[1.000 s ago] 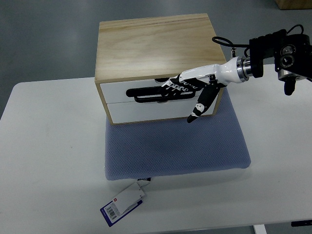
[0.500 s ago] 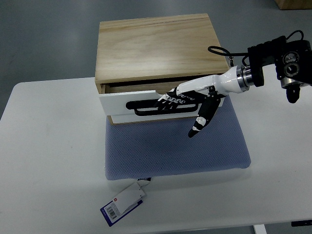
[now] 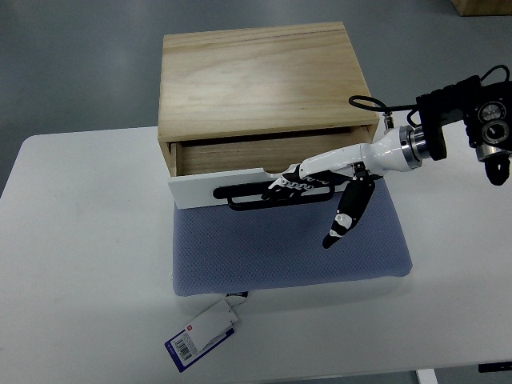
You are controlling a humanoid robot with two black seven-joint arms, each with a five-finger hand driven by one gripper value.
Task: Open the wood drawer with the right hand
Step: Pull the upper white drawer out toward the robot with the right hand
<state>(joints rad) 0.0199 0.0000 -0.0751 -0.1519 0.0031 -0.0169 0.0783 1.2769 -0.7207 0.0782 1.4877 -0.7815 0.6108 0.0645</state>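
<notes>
Right robot hand [image 3: 300, 181] hooked on the black handle [image 3: 268, 194] of the white-fronted upper drawer [image 3: 240, 186].

The drawer stands partly out of the light wooden box [image 3: 256, 76], toward the blue mat [image 3: 288, 248]; handle's long axis runs along the front, the fingers [image 3: 284, 184] curled around it.

Our right hand reached in from the right edge, fingers hooked forward.

We held our right hand [image 3: 308, 178] stretched leftward at the end of a white forearm, its black wrist unit near the frame's right edge with a cable looping above it. Our black fingers [image 3: 284, 183] curled around the handle of the drawer front [image 3: 200, 188], while the thumb [image 3: 346, 221] hung free, pointing down and away from the grip. Our left arm did not show.
</notes>
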